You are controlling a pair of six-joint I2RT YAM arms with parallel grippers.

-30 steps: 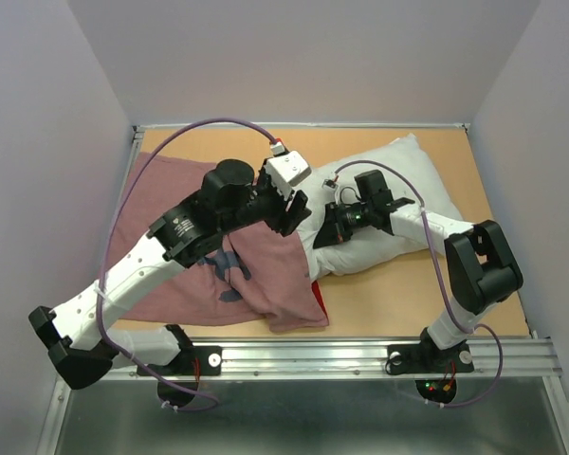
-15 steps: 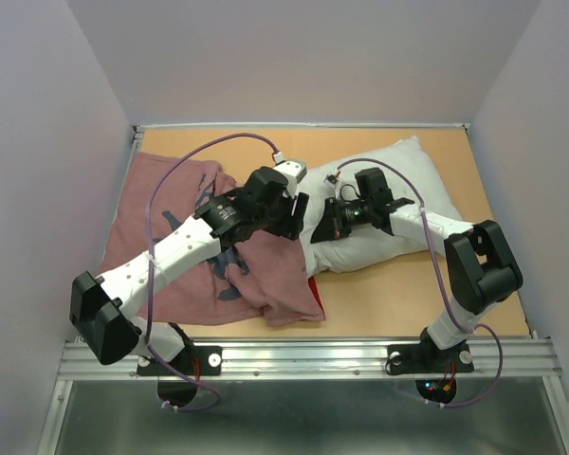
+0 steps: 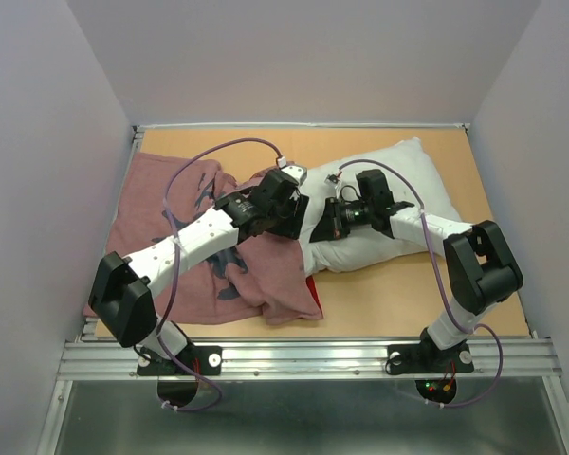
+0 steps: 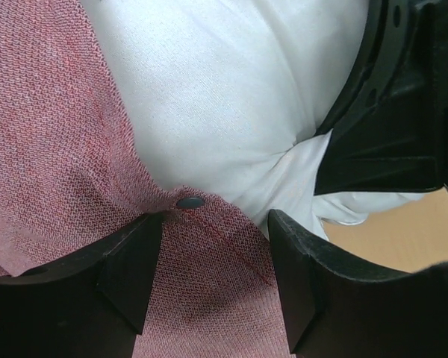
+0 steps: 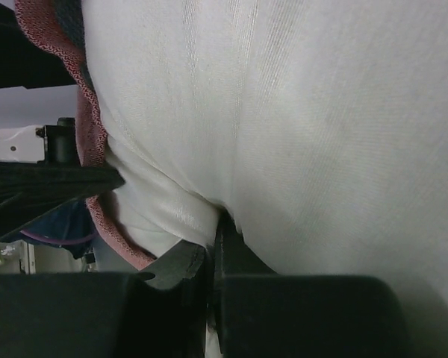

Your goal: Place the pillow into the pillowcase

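While the left claw (image 4: 215,237) gapes, the pillowcase (image 4: 52,149) lies between, pillow (image 4: 224,89) beyond.

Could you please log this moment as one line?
left hand: open over pillowcase edge | right hand: shut on pillow | pillow: mostly outside pillowcase

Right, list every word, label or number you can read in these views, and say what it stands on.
No text can be read in any view.
Dark blue brush characters on the dull pinkish-red cloth pillowcase: creased and partly under the left arm, unreadable.
Plump white fabric pillow: no writing visible.
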